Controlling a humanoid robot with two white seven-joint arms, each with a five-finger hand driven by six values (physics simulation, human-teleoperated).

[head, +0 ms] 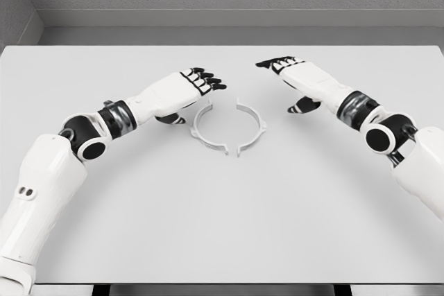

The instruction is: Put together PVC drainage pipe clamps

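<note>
White clamp halves, left half (pixel 203 124) and right half (pixel 251 126), face each other on the table (pixel 222 227), ends apart. Left hand (pixel 198 82) and right hand (pixel 288 71) hover just behind them; fingers extended, holding nothing.

No legible markings found.
We read no text, label, brand, number or sign on any surface in the head view: the table (pixel 222 227), both clamp halves (pixel 229 126), and the white arm casings (pixel 41 178) all appear plain. Any finer print, if present, is too small for us to tell.
</note>
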